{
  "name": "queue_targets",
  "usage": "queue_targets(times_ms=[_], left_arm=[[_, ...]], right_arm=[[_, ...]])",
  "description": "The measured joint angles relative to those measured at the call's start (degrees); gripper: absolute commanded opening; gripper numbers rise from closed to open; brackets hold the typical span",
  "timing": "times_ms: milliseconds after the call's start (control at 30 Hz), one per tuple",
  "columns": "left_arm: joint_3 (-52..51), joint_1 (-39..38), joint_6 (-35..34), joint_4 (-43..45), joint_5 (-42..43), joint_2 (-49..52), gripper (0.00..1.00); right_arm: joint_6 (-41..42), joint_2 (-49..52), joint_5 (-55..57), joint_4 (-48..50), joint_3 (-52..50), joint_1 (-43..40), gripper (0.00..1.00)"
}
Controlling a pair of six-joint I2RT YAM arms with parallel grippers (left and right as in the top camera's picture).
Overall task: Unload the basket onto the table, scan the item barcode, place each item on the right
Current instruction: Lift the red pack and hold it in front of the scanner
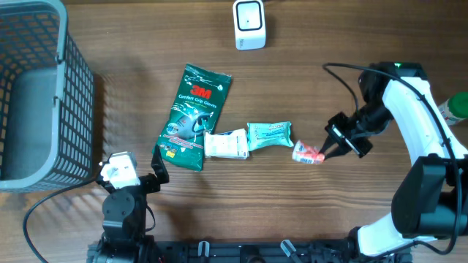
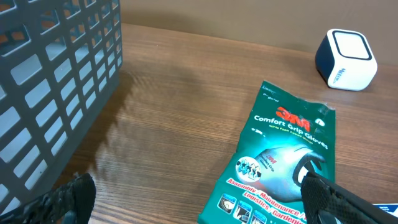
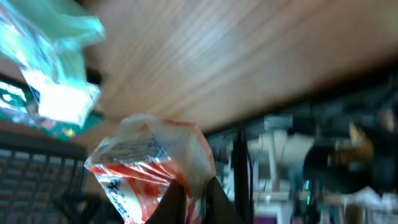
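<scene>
Right gripper (image 1: 327, 151) is pinched shut on one end of the red pack (image 1: 308, 154), right of centre. It's a crinkly red-and-white plastic pouch; it's clear of the table (image 1: 329, 44).

Just left of it runs a row, edges touching or overlapping: teal pouch (image 1: 270, 136), white packet (image 1: 225, 144), then the glove bag (image 1: 194, 115), which is flat, glossy green and tilted.

Scanner (image 1: 249, 23), a rounded white-and-navy box, sits at the far edge, well apart from the pack with bare wood grain between them.

Basket (image 1: 73, 88), a grey plastic grid, takes the far-left corner.

Left gripper (image 2: 199, 208) is spread wide and raised at the near edge, one finger by the glove bag's lower corner.

A green object (image 1: 458, 107) is cut off at the right edge.
</scene>
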Motion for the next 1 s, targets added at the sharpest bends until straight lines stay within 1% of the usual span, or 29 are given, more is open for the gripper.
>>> queue_targets(times_ms=[100,400,600,667,700,800,900,1000], left_arm=[[0.0,0.0,0.0,0.0,0.0,0.0,1.00],[0.0,0.0,0.0,0.0,0.0,0.0,1.00],[0.0,0.0,0.0,0.0,0.0,0.0,1.00],[0.0,0.0,0.0,0.0,0.0,0.0,1.00],[0.0,0.0,0.0,0.0,0.0,0.0,1.00],[0.0,0.0,0.0,0.0,0.0,0.0,1.00],[0.0,0.0,0.0,0.0,0.0,0.0,1.00],[0.0,0.0,0.0,0.0,0.0,0.0,1.00]], right_arm=[[0.0,0.0,-2.4,-0.1,0.0,0.1,0.04],[0.0,0.0,-3.8,-0.1,0.0,0.3,0.04],[0.0,0.0,-6.7,-0.1,0.0,5.2,0.04],[-0.3,0.0,-5.5,2.1,0.0,7.1,0.04],[-1.2,0.0,-5.0,5.1,0.0,8.0,0.04],[-4.4,0.0,-3.8,20.3,-0.1,11.2,0.05],[-5.8,0.0,-3.2,39.1,-0.2,14.3,0.05],[-5.5,0.1,-2.5,61.9,-0.2,16.8,0.05]])
